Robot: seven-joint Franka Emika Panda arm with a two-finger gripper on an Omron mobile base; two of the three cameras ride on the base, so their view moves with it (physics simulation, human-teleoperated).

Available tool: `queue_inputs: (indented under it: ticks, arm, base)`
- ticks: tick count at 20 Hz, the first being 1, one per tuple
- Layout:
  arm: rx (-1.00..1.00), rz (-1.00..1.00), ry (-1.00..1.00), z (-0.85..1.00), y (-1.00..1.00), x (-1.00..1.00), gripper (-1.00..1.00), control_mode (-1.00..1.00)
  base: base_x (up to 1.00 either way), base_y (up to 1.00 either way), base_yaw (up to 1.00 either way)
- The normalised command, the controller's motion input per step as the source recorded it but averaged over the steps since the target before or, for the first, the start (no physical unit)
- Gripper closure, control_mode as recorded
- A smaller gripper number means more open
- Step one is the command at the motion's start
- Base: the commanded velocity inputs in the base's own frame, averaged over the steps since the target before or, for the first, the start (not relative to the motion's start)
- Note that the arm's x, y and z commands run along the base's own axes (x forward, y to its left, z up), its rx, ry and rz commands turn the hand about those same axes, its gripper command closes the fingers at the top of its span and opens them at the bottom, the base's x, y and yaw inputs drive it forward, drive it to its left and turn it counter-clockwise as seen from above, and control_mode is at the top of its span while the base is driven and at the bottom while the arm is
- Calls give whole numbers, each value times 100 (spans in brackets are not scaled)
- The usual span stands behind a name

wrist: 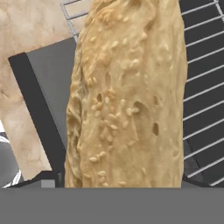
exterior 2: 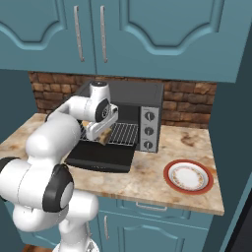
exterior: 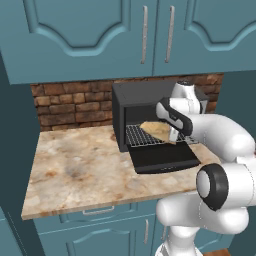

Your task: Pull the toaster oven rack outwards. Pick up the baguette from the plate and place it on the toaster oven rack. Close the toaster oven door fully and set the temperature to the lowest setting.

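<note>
On the counter (exterior: 80,170), the toaster oven (exterior 2: 133,106) stands door (exterior: 162,157) down, its rack (exterior: 142,136) pulled out bearing the baguette (exterior: 156,130), the end effector (exterior: 173,134) spread wide about it, the plate (exterior 2: 189,177) well apart.

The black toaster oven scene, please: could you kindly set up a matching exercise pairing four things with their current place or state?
Things:
1. golden-tan seeded baguette
2. round white plate with orange-red rim
3. black glass toaster oven door
4. silver wire toaster oven rack

States:
A. folded down open over the counter
B. bare, on the counter right of the oven
C. pulled outwards over the door
D. lying over the rack

Pairs: 1-D, 2-B, 3-A, 4-C
</note>
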Motion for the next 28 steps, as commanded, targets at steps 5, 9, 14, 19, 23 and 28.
queue_inputs:
  ticks: [5,9,14,19,23,28]
  arm:
    - [-6,4,-14,0,0,2,100,-100]
    - [-3,-3,-19,0,1,0,100,-100]
    - [0,-8,-10,0,3,25,100,-100]
    - [0,-1,0,-2,0,40,100,-100]
    - [0,0,1,-2,0,38,100,-100]
    - [0,0,0,-12,0,16,100,-100]
  base:
    - [0,0,0]
    - [0,0,0]
    - [0,0,0]
    - [0,0,0]
    - [0,0,0]
    - [0,0,0]
